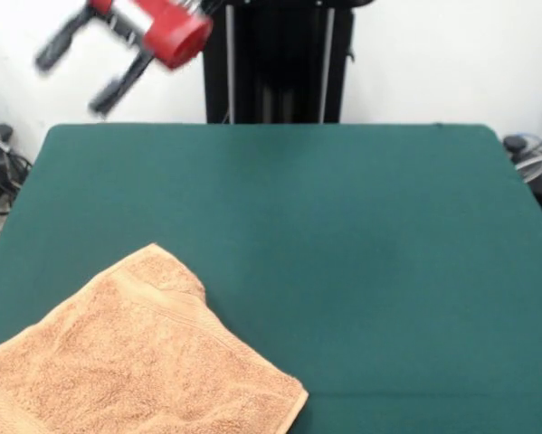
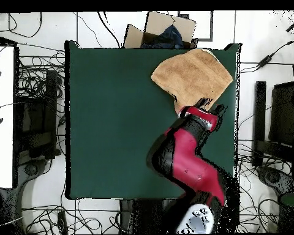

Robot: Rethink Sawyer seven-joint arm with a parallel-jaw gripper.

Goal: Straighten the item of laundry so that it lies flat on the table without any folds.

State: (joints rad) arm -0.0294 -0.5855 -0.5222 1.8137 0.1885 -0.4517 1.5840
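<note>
**Towel at one corner of the green table, claw raised and empty**

The table is covered edge to edge in dark green felt-like cloth, smooth and bare apart from the towel. In the front view the tan-orange towel lies at the near left corner, turned at an angle so one corner points toward the table's middle, with a woven band running along its upper right side. It runs off the picture's bottom and left edges there. The overhead view shows its outline roughly four-sided, close to the table's edge.

The gripper hangs in the air above the table's left side, just beyond the towel's edge, its two dark fingers spread and holding nothing. From overhead, the red arm reaches over the table.

Behind the table stands a white wall. Black cables sprawl over the pale floor on both sides, and a cardboard box sits just past the edge nearest the towel.
</note>
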